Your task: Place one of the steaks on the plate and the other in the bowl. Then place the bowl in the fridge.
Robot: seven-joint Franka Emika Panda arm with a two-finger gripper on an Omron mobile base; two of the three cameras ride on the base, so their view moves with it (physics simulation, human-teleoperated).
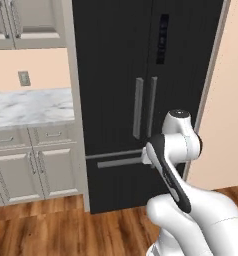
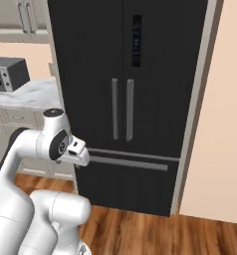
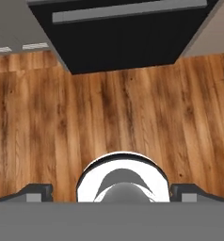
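Observation:
The black fridge (image 1: 116, 100) stands straight ahead with both doors and the bottom drawer closed; it also fills the middle of the right base view (image 2: 100, 60). Its grey bar handles (image 1: 137, 107) meet at the centre seam. My gripper (image 3: 113, 193) points down at the wooden floor in front of the fridge's lower drawer (image 3: 123, 42). One fingertip (image 3: 36, 192) sits far from the other, so the gripper is open and holds nothing. My hand (image 2: 78, 153) hovers at drawer height, in front of the fridge. The steaks, the plate and the bowl are out of view.
A marble counter (image 1: 31, 105) over grey cabinets (image 1: 51, 165) runs left of the fridge, with a microwave (image 2: 8, 72) on it. A beige wall (image 2: 225, 124) closes the right side. Bare wood floor (image 3: 132, 117) lies between my base and the fridge.

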